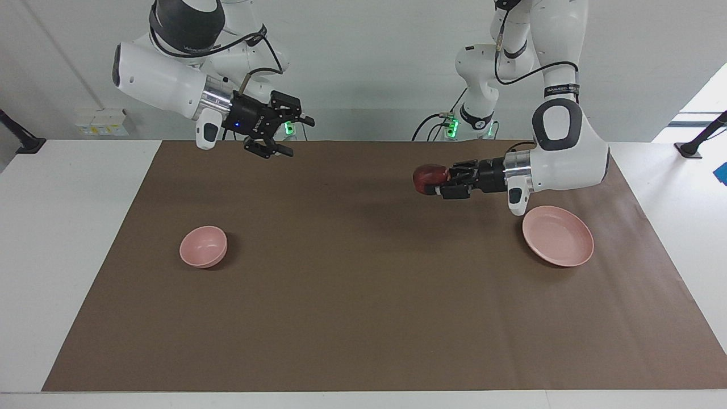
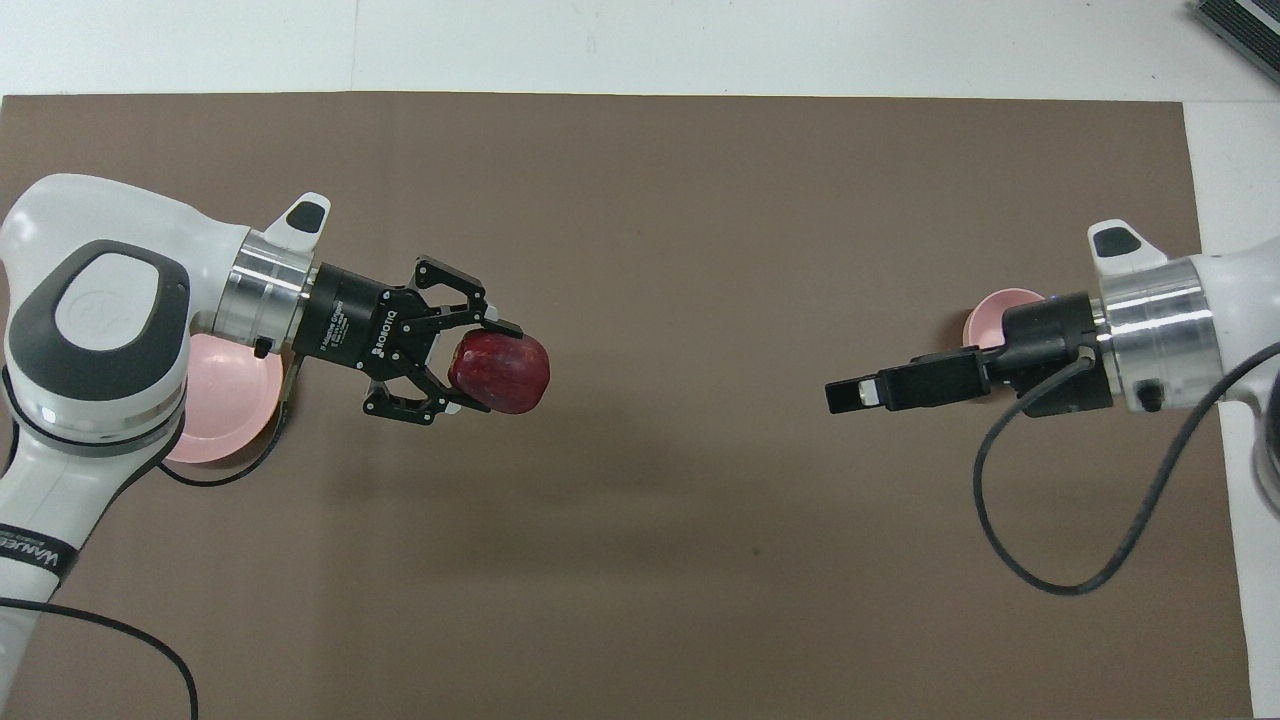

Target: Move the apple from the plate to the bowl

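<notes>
Left gripper (image 1: 434,183) grips the apple (image 1: 425,178) at the plate's (image 1: 559,245) ten o'clock; right gripper (image 1: 295,136) hangs wide open.

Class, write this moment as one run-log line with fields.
left gripper: shut on apple, over mat | right gripper: open, empty, over mat | plate: empty | bowl: empty

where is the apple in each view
Facing view: apple right of centre, raised over the mat, held by the left gripper.
Overhead view: apple left of centre, at the same gripper's tips.
Shared landmark: the plate below that arm's wrist.
</notes>
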